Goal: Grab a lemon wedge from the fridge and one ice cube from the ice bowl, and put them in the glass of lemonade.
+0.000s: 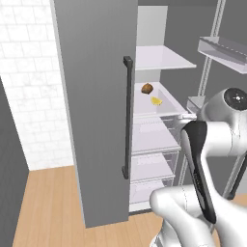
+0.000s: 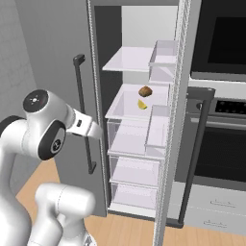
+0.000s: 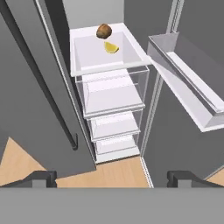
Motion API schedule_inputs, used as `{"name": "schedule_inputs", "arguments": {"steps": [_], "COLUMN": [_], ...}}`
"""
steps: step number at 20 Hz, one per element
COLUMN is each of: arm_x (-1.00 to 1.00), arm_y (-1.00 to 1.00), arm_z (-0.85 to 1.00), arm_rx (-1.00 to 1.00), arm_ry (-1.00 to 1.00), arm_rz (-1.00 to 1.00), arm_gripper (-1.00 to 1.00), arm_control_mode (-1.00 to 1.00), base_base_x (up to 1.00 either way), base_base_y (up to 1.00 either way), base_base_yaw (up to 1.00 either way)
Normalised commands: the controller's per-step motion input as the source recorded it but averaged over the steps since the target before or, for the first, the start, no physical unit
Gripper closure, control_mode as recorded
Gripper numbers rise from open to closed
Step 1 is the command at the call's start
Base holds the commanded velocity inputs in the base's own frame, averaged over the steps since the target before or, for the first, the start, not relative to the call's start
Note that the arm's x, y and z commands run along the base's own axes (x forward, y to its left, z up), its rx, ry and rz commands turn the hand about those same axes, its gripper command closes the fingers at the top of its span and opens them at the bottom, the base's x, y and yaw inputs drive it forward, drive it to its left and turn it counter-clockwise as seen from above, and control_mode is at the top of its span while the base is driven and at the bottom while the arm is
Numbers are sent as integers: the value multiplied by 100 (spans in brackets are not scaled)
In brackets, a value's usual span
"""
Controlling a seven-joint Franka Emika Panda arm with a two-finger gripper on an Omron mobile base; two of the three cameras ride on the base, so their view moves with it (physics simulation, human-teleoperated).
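The fridge [image 1: 91, 120] stands with its right door swung open and its left door closed. On a white middle shelf lies the tiny yellow lemon wedge [image 1: 156, 101] [image 2: 142, 104] [image 3: 111, 47]. My gripper [image 3: 113, 179] is open and holds nothing; its two dark fingertips [image 3: 40, 178] stand wide apart. It hovers well in front of the open fridge, roughly level with the wedge's shelf and aimed into the compartment. The ice bowl and the glass of lemonade are out of view.
A small brown roundish lump [image 1: 147, 88] [image 3: 103, 31] sits just behind the wedge. The open door [image 3: 192, 96] with its bins juts out on the right. Clear drawers [image 3: 111, 94] stack below the shelf. A black wall oven [image 2: 221, 48] stands right of the fridge. The floor is wood.
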Motion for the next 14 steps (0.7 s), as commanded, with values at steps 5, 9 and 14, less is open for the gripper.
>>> {"name": "schedule_inputs", "arguments": {"steps": [5, 9, 14], "arm_x": [1, 0, 0], "arm_y": [0, 0, 0], "arm_z": [0, 0, 0], "arm_rx": [0, 0, 0], "arm_ry": [0, 0, 0], "arm_rz": [-5, 0, 0], "arm_gripper": [-100, -100, -100], "arm_control_mode": [100, 100, 100], "base_base_x": [4, 61, 79], "base_base_y": [0, -4, -19], "base_base_yaw": [-2, -19, -23]}}
